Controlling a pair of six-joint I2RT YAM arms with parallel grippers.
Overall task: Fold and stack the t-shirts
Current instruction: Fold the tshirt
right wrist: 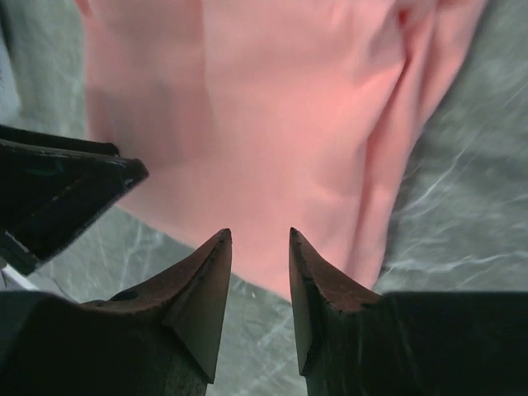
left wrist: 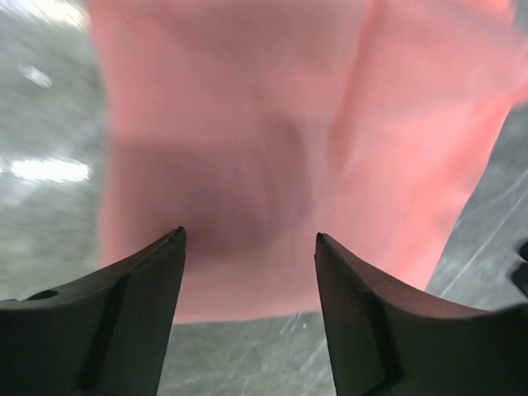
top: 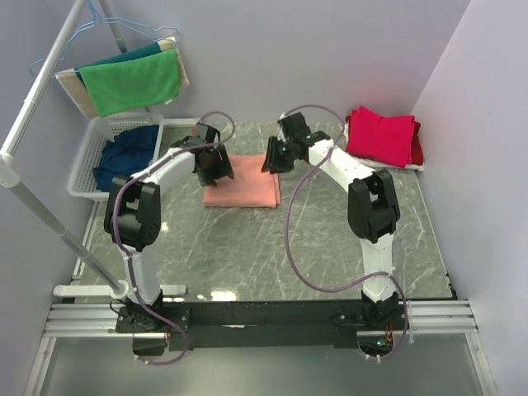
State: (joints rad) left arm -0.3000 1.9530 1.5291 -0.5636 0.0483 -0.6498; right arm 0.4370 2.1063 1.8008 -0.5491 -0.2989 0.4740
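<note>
**user1:** So what sort of place was this, somebody's laundry room?

**user2:** Nah, it looked like a robotics lab cell dressed up as one. Plain lavender walls (top: pixel 313 49) boxed in a marble-look surface (top: pixel 239 247). Two robot arms, the left arm (top: pixel 136 214) and right arm (top: pixel 371 206), were bolted to an aluminium rail (top: pixel 82 320) at the near edge, with purple cables (top: pixel 293 247) hanging loose.

**user1:** And the laundry stuff?

**user2:** Props, pretty much. There was a metal rack with a green cloth (top: pixel 132 82) draped over a hanger on it, a white basket (top: pixel 91 157), and folded red tees (top: pixel 379 136).
</note>
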